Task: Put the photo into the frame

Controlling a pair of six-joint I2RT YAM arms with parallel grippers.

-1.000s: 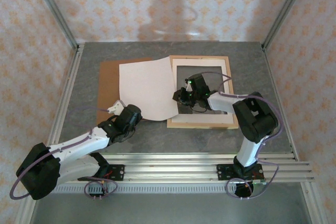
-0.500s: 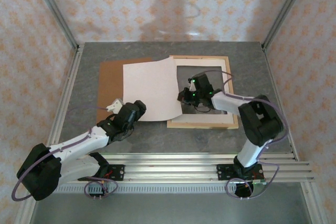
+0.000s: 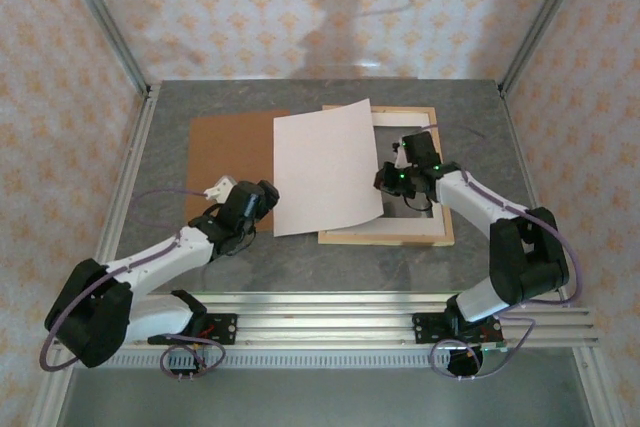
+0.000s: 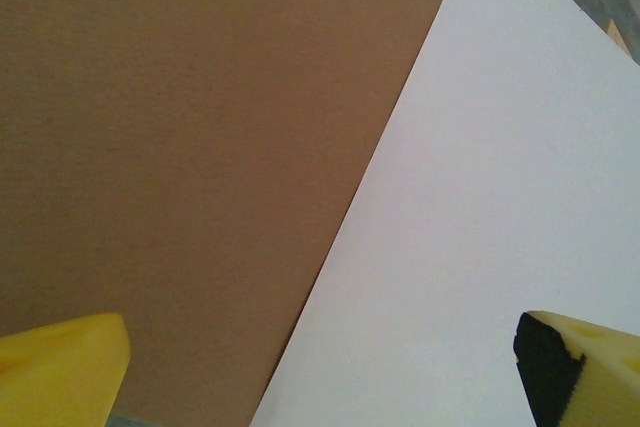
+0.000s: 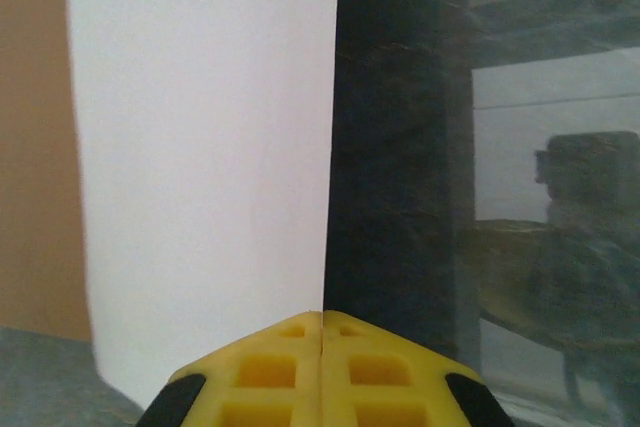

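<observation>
- The right claw [image 5: 322,332] has its yellow pads [image 5: 270,367] pressed together on the edge of the photo [image 3: 325,167], a rectangular paper sheet showing only its plain white back. In the wrist view that edge runs straight into the seam between the pads.
- From this claw the photo spreads away leftward. The part nearest the claw covers the left side of the frame [image 3: 410,110], a large rectangle of thin light wood with a clear pane. The far part lies over the flat brown backing board [image 3: 230,152].
- The left claw [image 4: 320,387] is spread wide and holds nothing. It hangs over the line where the white sheet meets the board, near the photo's lower-left corner.
- The step in hand, as I judge it, is carrying the photo across onto the frame. It sits askew to the rails and is not yet seated.
- The next move calls for drawing the sheet further toward the right claw's side, squaring it with the rails, and laying it flat inside. The printed face cannot be seen from here.
- All this rests on a mottled grey table [image 3: 500,137], enclosed by pale walls [image 3: 300,7] papered with orange florets, with aluminium posts [image 3: 100,17] at the corners.
</observation>
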